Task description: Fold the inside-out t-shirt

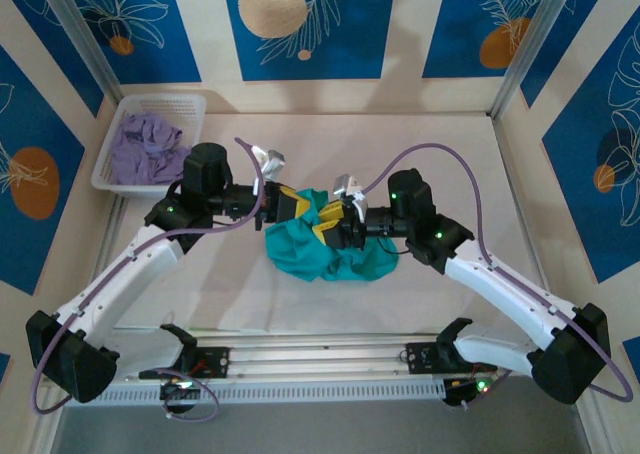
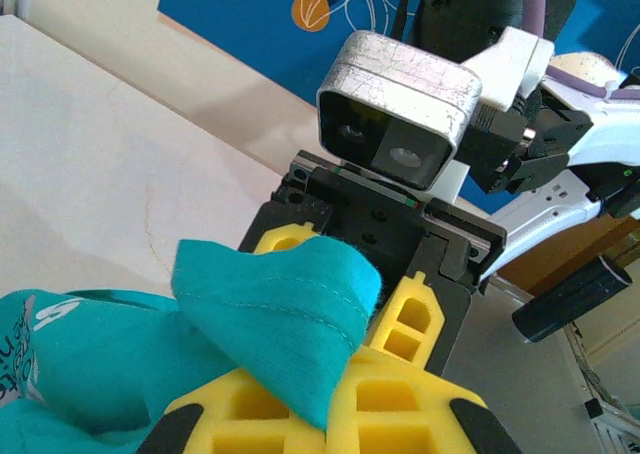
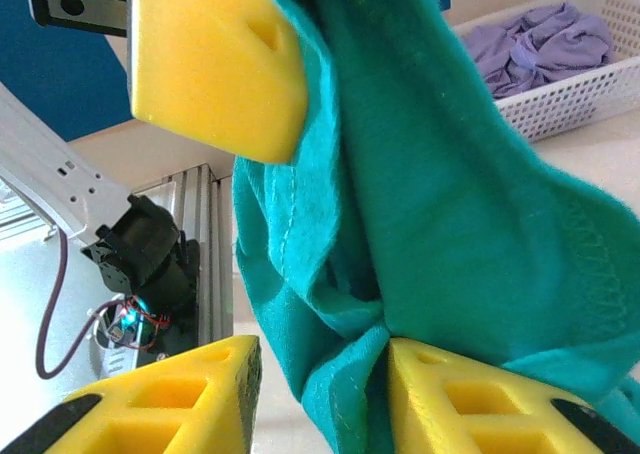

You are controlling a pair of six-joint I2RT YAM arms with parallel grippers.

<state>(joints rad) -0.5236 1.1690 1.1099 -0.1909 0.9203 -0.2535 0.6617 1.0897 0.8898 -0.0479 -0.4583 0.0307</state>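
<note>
The inside-out t-shirt [image 1: 335, 256], teal-green, lies bunched at the middle of the table, with one part lifted between the two grippers. My left gripper [image 1: 283, 206] is shut on a stitched fold of the t-shirt [image 2: 270, 304], and its yellow fingers [image 2: 420, 414] meet under the cloth. My right gripper [image 1: 338, 224] faces it closely. In the right wrist view the t-shirt [image 3: 450, 194] hangs down through the gap of my right gripper [image 3: 320, 394]. The jaws stand apart, and the cloth touches only the right finger [image 3: 470, 404].
A white basket [image 1: 190, 104] holding a lavender garment [image 1: 150, 146] stands at the back left of the table. The basket [image 3: 570, 99] also appears behind the cloth in the right wrist view. An aluminium rail [image 1: 320, 359] runs along the near edge between the arm bases.
</note>
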